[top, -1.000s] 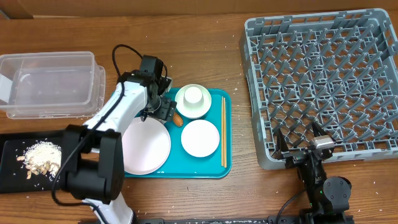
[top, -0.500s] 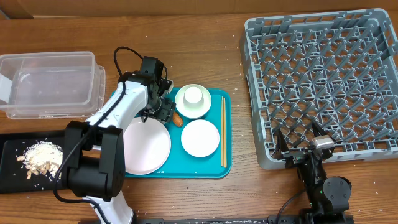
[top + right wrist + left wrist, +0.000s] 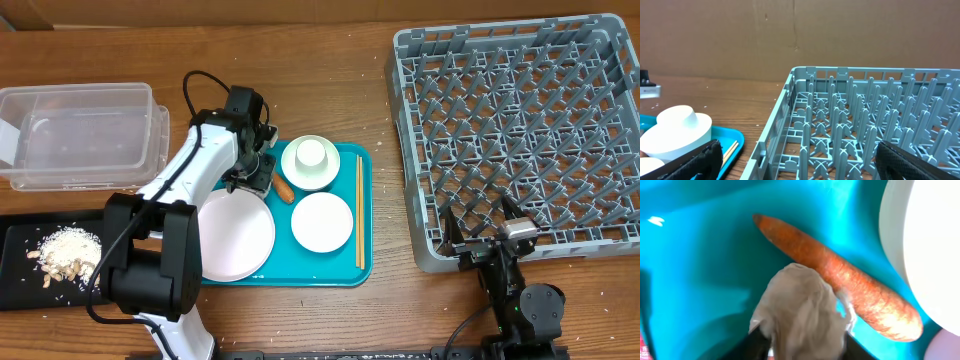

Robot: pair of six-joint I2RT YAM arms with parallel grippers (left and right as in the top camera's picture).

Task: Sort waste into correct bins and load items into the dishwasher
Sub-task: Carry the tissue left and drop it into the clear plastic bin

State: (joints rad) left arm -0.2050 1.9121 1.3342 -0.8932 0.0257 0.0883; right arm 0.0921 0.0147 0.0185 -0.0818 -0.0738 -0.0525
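Observation:
My left gripper [image 3: 258,172] is down on the teal tray [image 3: 300,268], its jaws closed against both sides of the crumpled wrapper [image 3: 800,305]. Right beside the wrapper lies the orange-brown carrot [image 3: 840,277] [image 3: 285,189]. The white-pink plate [image 3: 235,235] sits at the tray's left. A small cup [image 3: 312,153] stands in one white bowl [image 3: 299,176], with a second bowl [image 3: 322,222] in front of it. The chopsticks [image 3: 359,210] lie along the tray's right edge. My right gripper [image 3: 487,232] hangs open at the front wall of the grey dish rack [image 3: 530,130].
A clear plastic tub [image 3: 80,135] stands at the far left. In front of it a black tray [image 3: 20,285] holds rice and food scraps [image 3: 68,250]. Loose grains are scattered over the wooden table.
The left jaws have drawn in around the wrapper, from wide apart to pressing on it. The right arm has not moved.

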